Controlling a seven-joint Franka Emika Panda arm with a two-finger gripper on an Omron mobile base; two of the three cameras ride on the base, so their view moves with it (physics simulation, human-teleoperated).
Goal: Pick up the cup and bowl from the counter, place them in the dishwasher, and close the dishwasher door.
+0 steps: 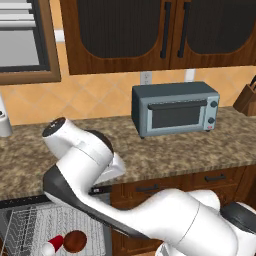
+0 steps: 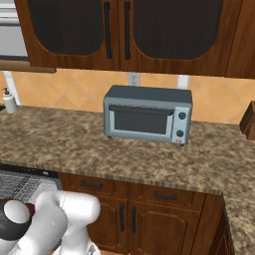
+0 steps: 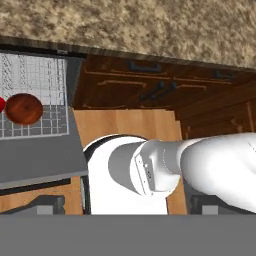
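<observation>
The dark reddish-brown bowl (image 1: 75, 241) sits in the white wire rack of the open dishwasher (image 1: 30, 220), with the red cup (image 1: 54, 244) lying right beside it. In the hand view the bowl (image 3: 23, 108) rests on the rack (image 3: 35, 80) and a sliver of the cup (image 3: 1, 104) shows at the left edge. The grey dishwasher door (image 3: 40, 155) hangs open and flat below the rack. My gripper (image 3: 127, 207) is open and empty, looking down from above the counter (image 1: 165, 150) edge, to the right of the rack.
A grey-blue toaster oven (image 1: 175, 109) stands at the back of the counter, with a knife block (image 1: 247, 100) at the far right and a white dispenser bottle (image 1: 4, 122) at the far left. Dark wooden drawers (image 2: 129, 196) run beside the dishwasher.
</observation>
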